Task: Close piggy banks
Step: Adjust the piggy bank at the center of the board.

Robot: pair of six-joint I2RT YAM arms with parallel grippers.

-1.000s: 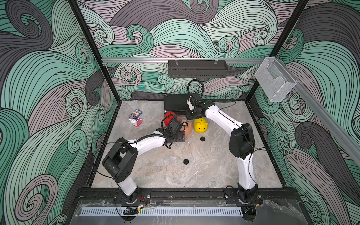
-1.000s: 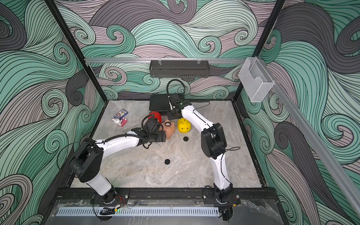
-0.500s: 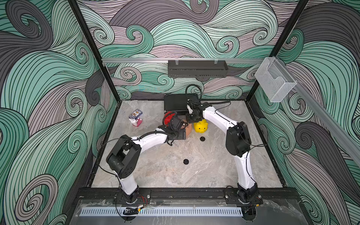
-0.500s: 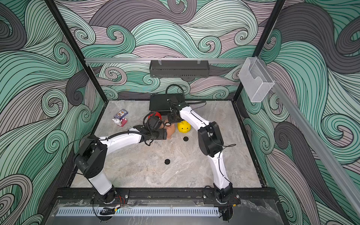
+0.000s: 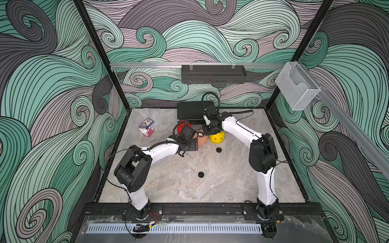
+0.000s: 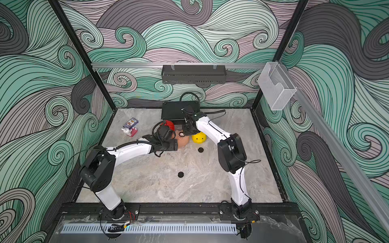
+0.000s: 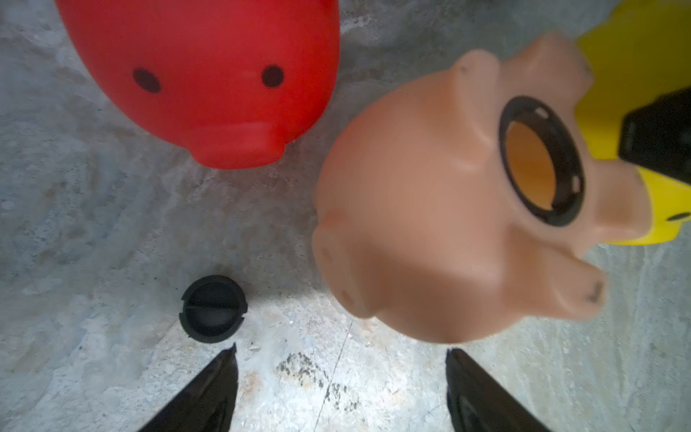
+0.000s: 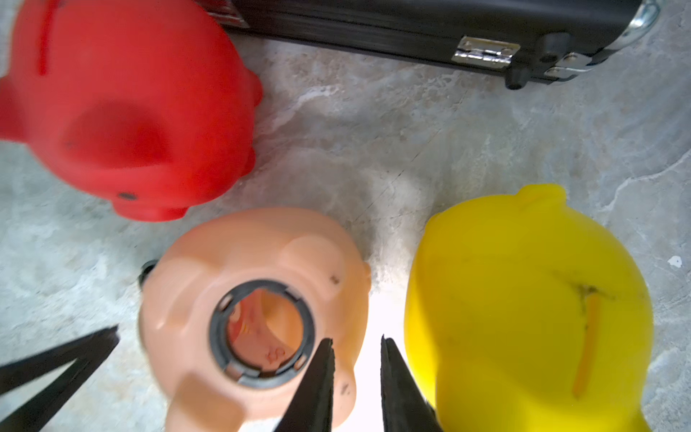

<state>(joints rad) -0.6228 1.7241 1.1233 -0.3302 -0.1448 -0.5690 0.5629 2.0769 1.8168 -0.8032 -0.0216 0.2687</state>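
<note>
Top view: peach pig (image 5: pixel 202 141) lies hole-up on the desk (image 5: pixel 210 185), between red pig (image 5: pixel 182 125) and yellow pig (image 5: pixel 216 137).
Left wrist: my left pincer (image 7: pixel 340 351) released, empty; black plug (image 7: pixel 214 308) just beside it; step, I judge: fetching that plug.
Right wrist: my right pincer (image 8: pixel 355 342) narrowly parted, grasping nothing, beside the black-ringed belly hole (image 8: pixel 261 333), unplugged; next: seat plug squarely.

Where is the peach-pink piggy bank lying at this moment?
In both top views the peach-pink piggy bank lies belly hole up between the red piggy bank and the yellow piggy bank, near the black case.
</note>
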